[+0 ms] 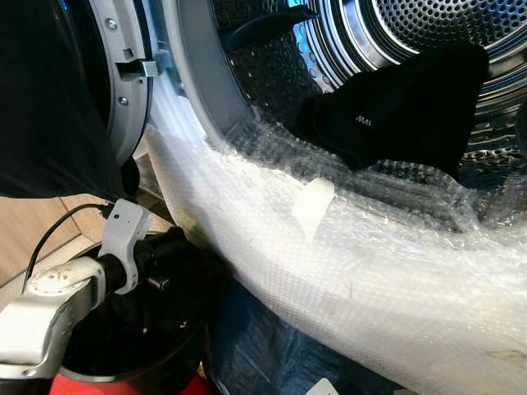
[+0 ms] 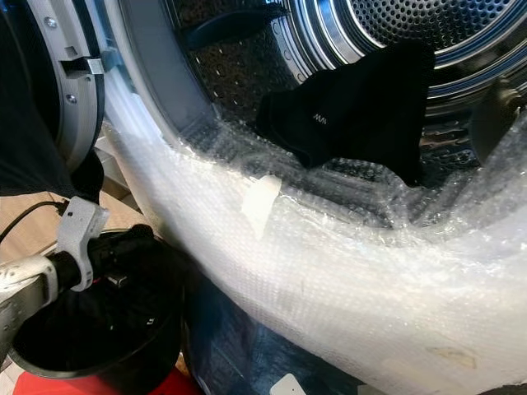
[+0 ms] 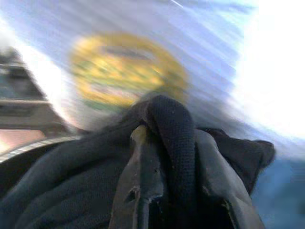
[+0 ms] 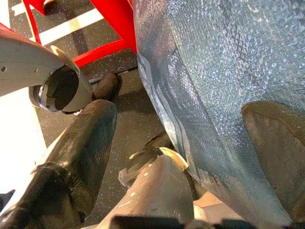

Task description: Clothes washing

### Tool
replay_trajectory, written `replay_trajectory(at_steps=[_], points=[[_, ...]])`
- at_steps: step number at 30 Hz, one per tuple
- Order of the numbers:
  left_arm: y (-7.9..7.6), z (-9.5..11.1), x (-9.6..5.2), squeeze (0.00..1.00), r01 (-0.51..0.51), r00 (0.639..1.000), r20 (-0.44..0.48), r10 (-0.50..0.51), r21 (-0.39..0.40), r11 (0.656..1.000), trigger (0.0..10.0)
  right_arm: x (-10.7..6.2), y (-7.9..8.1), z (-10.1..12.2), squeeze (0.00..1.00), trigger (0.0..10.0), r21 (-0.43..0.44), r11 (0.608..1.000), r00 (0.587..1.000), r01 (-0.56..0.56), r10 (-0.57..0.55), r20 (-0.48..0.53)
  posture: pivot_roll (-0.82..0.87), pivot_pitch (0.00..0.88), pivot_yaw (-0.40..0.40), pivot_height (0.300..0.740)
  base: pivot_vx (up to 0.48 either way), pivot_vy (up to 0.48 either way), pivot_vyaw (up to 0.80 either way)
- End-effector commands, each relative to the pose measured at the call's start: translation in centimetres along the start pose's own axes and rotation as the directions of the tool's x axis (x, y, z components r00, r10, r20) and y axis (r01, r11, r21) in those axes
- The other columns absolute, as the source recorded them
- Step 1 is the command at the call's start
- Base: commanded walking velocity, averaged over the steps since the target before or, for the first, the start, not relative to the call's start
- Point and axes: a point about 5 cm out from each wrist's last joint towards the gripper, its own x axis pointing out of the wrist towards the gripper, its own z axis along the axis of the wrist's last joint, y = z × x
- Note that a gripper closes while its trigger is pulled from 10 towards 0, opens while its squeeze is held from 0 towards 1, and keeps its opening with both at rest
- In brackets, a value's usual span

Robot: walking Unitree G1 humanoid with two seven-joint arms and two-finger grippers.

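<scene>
Already, loading is judged partly done: one black garment (image 1: 403, 103) is seen lying on the drum (image 1: 329, 49) floor, just inside the bubble-wrapped rim (image 1: 370, 271). More dark clothes (image 1: 136, 333) are left in the black bucket (image 1: 123, 374) below the door's lower left corner. There the left gripper (image 3: 167, 157) is clamped on a fold of black cloth. The right gripper (image 4: 176, 138) hangs spread, holding nothing, beside a blue sack (image 4: 219, 62).

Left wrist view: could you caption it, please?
Left gripper shut on a black garment, background motion-blurred.
</scene>
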Motion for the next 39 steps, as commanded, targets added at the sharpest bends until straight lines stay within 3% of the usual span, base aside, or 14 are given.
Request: replay_trajectory(at_steps=[1,5,11,16,21,25,28,35,39], points=[[-0.8,1.3,-0.6,0.00,0.086,0.995,0.050,-0.089,0.056,0.995,0.0,0.0,-0.1,0.1,0.00,10.0,0.015,1.000,1.000,0.003,-0.003,-0.001,0.12,0.040,-0.026,0.740,0.000,0.000,0.00],[-0.8,1.5,-1.4,0.00,0.124,0.990,0.056,-0.130,0.098,0.987,0.0,0.0,-0.2,0.2,0.00,10.0,0.018,1.000,1.000,0.006,-0.006,0.000,0.12,0.040,-0.026,0.740,0.000,0.000,0.00],[-1.8,3.3,-3.8,0.00,0.285,0.933,0.179,-0.312,0.162,0.945,0.0,0.0,-0.3,0.2,0.00,10.0,0.020,1.000,1.000,0.006,-0.006,0.001,0.12,0.044,-0.031,0.740,0.000,0.000,0.00],[-1.9,3.9,-5.0,0.00,0.341,0.911,0.173,-0.374,0.193,0.920,0.0,-0.1,-0.4,0.2,0.00,10.0,0.020,1.000,1.000,0.006,-0.006,0.001,0.13,0.050,-0.036,0.740,0.000,0.000,0.00],[-0.8,3.5,-5.7,0.00,0.275,0.940,0.154,-0.305,0.192,0.942,0.0,-0.1,-0.4,0.2,0.00,10.0,0.019,1.000,1.000,0.006,-0.006,0.001,0.13,0.055,-0.041,0.740,0.000,0.000,0.00],[-0.6,4.2,-6.2,0.00,0.248,0.939,0.189,-0.287,0.204,0.947,0.0,-0.1,-0.5,0.1,0.00,10.0,0.017,1.000,1.000,0.004,-0.004,-0.002,0.13,0.063,-0.049,0.740,0.000,0.000,0.00],[-1.0,5.7,-6.9,0.00,0.279,0.901,0.284,-0.329,0.203,0.939,0.0,-0.1,-0.6,0.1,0.00,10.0,0.018,1.000,1.000,0.007,-0.007,-0.002,0.13,0.061,-0.049,0.740,0.000,0.000,0.00],[-1.1,6.6,-7.6,0.00,0.284,0.874,0.344,-0.345,0.215,0.934,0.0,-0.1,-0.6,0.2,0.00,10.0,0.025,1.000,1.000,0.008,-0.008,0.002,0.13,0.067,-0.050,0.740,0.000,0.000,0.00],[-1.0,6.4,-7.8,0.00,0.279,0.879,0.336,-0.337,0.211,0.937,0.0,-0.2,-0.7,0.1,0.00,10.0,0.024,1.000,1.000,0.006,-0.006,-0.001,0.14,0.070,-0.055,0.740,0.000,0.000,0.00]])
